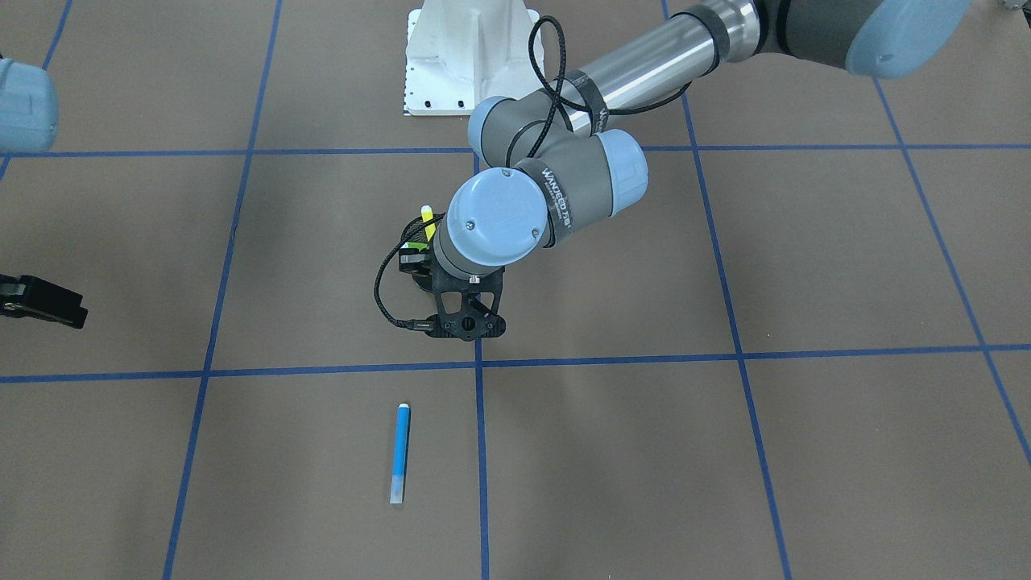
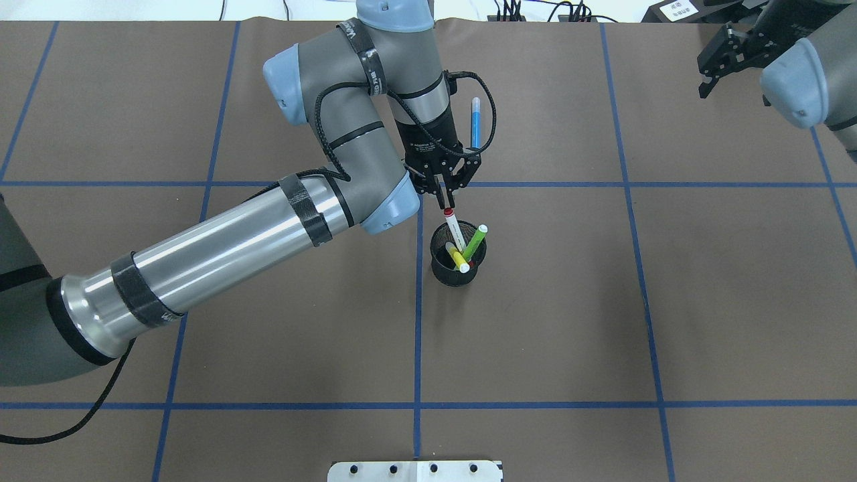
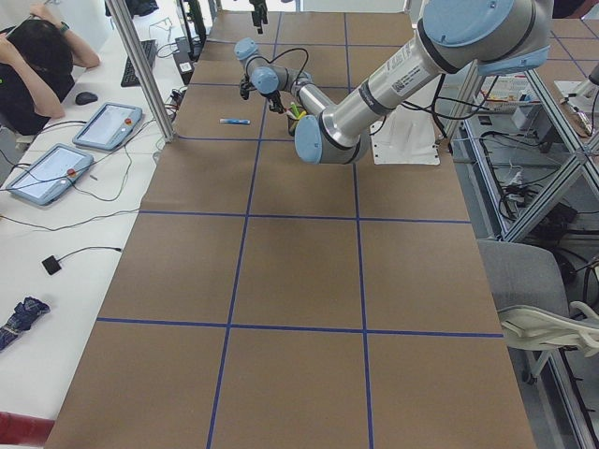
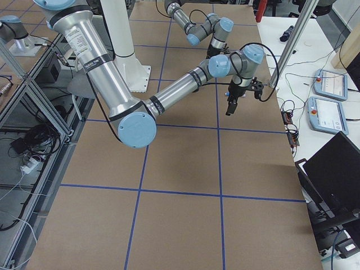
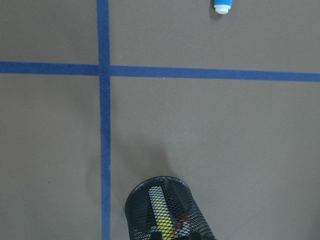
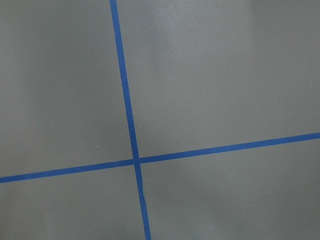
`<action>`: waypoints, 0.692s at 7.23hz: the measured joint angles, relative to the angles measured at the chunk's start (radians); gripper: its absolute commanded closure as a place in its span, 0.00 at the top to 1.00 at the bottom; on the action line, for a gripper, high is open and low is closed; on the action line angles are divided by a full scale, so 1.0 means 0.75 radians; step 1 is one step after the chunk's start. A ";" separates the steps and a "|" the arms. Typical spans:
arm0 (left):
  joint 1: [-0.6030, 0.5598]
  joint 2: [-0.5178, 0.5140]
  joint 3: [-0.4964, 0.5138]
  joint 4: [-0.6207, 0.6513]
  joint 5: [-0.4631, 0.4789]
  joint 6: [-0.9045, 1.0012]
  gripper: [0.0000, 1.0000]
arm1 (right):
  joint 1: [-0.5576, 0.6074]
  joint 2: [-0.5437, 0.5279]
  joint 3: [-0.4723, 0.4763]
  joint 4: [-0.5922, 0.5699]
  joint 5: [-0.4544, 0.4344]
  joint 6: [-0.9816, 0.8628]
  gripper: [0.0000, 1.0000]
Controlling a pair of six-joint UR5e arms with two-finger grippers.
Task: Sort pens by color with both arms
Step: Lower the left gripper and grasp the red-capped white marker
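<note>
A black mesh cup [image 2: 455,273] stands near the table's middle. It holds the white pen with a red cap [image 2: 455,231], the light green pen [image 2: 477,239] and the yellow pen [image 2: 458,258]. My left gripper [image 2: 446,204] points down at the cup, its fingers closed together on the red cap. In the front view the wrist hides it; only the yellow pen [image 1: 427,221] and a bit of the green pen show. The blue pen [image 2: 475,122] lies flat on the table beyond the cup, but nearer than the cup in the front view [image 1: 400,453]. My right gripper [image 2: 710,70] hangs open and empty at the far right.
Brown table [image 2: 602,321] with a grid of blue tape lines. The white base pedestal [image 1: 471,56] stands on the robot's side. In the left wrist view the cup [image 5: 170,210] is at the bottom and the blue pen's tip [image 5: 221,6] at the top.
</note>
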 measured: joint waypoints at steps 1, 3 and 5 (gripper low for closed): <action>0.000 -0.002 -0.004 0.002 0.000 -0.001 0.00 | 0.000 -0.004 -0.001 0.000 0.000 -0.001 1.00; -0.002 -0.003 -0.032 0.011 0.000 -0.011 0.06 | 0.000 -0.007 -0.003 0.000 0.000 -0.003 1.00; -0.002 0.001 -0.052 0.016 0.000 -0.014 0.78 | 0.001 -0.007 -0.008 0.000 -0.001 -0.003 0.99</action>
